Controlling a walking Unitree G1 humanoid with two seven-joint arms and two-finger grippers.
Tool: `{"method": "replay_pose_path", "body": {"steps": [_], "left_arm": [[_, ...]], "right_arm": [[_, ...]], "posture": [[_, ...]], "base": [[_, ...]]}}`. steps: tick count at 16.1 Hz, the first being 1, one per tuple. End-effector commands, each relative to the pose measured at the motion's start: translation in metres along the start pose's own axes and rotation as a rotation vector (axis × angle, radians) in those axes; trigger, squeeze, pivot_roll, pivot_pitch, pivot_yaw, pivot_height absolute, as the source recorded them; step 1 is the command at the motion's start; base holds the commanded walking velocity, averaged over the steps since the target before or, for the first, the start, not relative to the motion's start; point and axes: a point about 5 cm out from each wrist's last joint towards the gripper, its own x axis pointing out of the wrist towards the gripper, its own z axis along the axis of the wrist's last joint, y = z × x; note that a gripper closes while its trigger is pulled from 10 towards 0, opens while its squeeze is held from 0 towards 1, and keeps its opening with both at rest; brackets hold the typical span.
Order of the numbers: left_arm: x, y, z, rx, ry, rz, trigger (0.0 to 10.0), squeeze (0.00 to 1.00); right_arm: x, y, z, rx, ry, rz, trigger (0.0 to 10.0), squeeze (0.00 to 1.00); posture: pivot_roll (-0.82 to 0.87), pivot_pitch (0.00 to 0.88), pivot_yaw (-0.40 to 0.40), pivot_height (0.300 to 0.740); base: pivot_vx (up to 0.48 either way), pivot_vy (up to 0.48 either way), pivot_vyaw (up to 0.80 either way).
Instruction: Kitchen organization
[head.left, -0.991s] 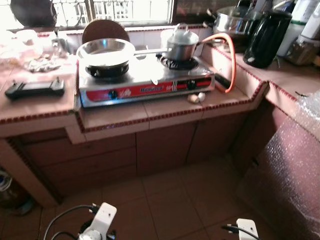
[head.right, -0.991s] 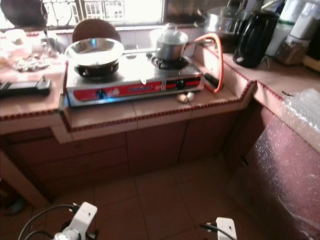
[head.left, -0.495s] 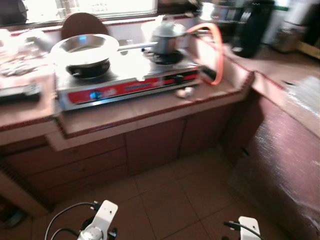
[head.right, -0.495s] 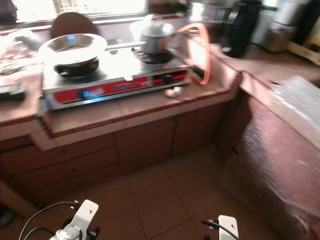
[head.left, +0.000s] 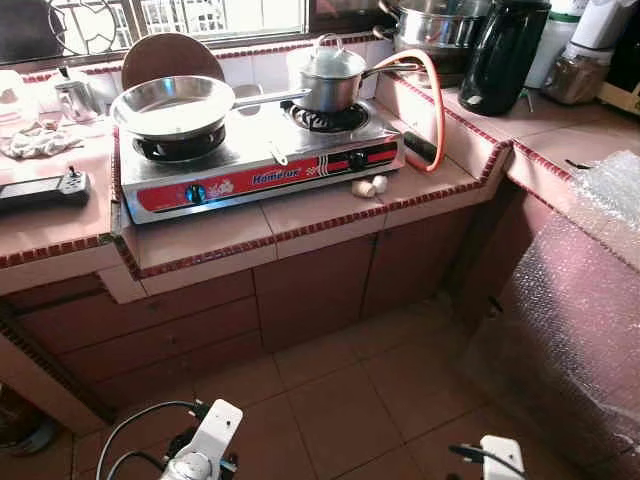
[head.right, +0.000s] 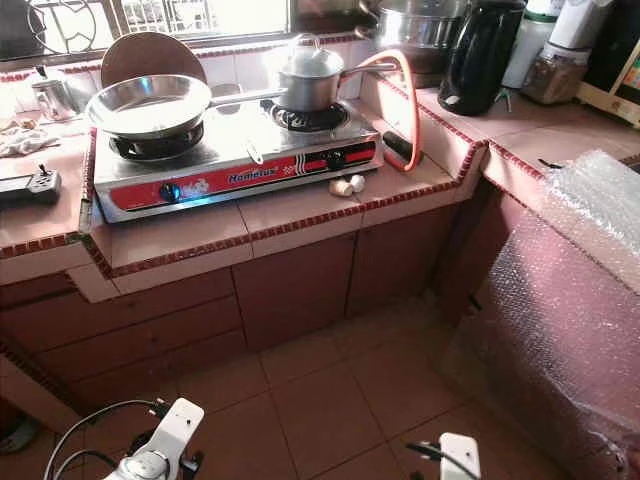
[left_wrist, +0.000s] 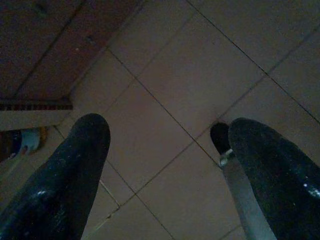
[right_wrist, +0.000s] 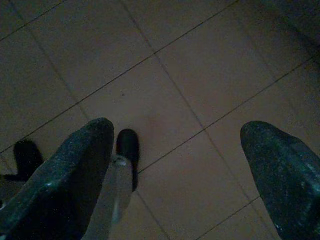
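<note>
A two-burner gas stove with a red front panel sits on the tiled counter. A steel frying pan rests on its left burner and a lidded steel saucepan on its right. Two garlic bulbs lie on the counter by the stove's right front corner. Both arms hang low over the floor. My left gripper is open above brown floor tiles. My right gripper is open too, with nothing between its fingers.
An orange gas hose arcs right of the stove. A black kettle and a steel pot stand at the back right. A black handheld controller lies at the left. A bubble-wrapped object stands to the right.
The camera has shifted and the blur has cleared; the stove sits slightly more left in view. The pans, garlic and both hanging arms stay as they were.
</note>
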Motion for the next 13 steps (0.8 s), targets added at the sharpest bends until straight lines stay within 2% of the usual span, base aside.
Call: {"method": "replay_pose_path", "body": {"steps": [1, 3, 5, 7, 8, 9, 11, 13], "left_arm": [[0.0, -0.001, 0.0, -0.025, -0.012, 0.021, 10.0, 0.0], [-0.001, -0.005, -0.002, -0.053, -0.001, 0.026, 10.0, 0.0], [0.0, -0.01, 0.002, -0.065, 0.0, 0.022, 10.0, 0.0], [0.0, -0.012, 0.007, -0.067, -0.014, 0.021, 10.0, 0.0], [0.0, -0.012, 0.009, -0.072, -0.019, 0.023, 10.0, 0.0], [0.0, -0.011, 0.011, -0.054, -0.021, 0.029, 10.0, 0.0], [0.0, -0.009, 0.011, -0.024, -0.021, 0.03, 10.0, 0.0], [0.001, -0.006, 0.01, 0.039, -0.021, 0.015, 10.0, 0.0]], "right_arm": [[0.0, -0.003, 0.004, -0.021, -0.004, -0.006, 10.0, 0.0], [0.0, -0.007, 0.007, -0.066, 0.006, -0.006, 10.0, 0.0], [0.0, -0.021, 0.022, -0.085, -0.032, -0.024, 10.0, 0.0], [0.003, -0.011, 0.045, -0.096, -0.091, -0.012, 10.0, 0.0], [0.005, 0.001, 0.055, -0.11, -0.115, 0.0, 10.0, 0.0], [0.005, 0.007, 0.056, -0.07, -0.121, 0.005, 10.0, 0.0], [0.004, -0.001, 0.043, -0.072, -0.096, -0.009, 10.0, 0.0], [0.001, -0.012, 0.013, -0.037, -0.023, -0.042, 10.0, 0.0]], "posture": [[0.07, 0.0, -0.052, 0.74], [0.1, 0.0, -0.106, 0.74], [0.14, 0.0, -0.151, 0.74], [0.16, 0.0, -0.151, 0.74], [0.16, 0.0, -0.144, 0.74], [0.14, 0.0, -0.132, 0.74], [0.12, 0.0, -0.115, 0.74], [0.13, 0.0, -0.098, 0.74]], "base": [[0.0, 0.0, 0.0], [0.0, 0.0, 0.0], [0.0, 0.0, 0.0], [0.0, 0.0, 0.0], [0.0, 0.0, 0.8], [0.0, 0.0, 0.8], [0.0, 0.0, 0.8], [0.0, 0.0, 0.8]]}}
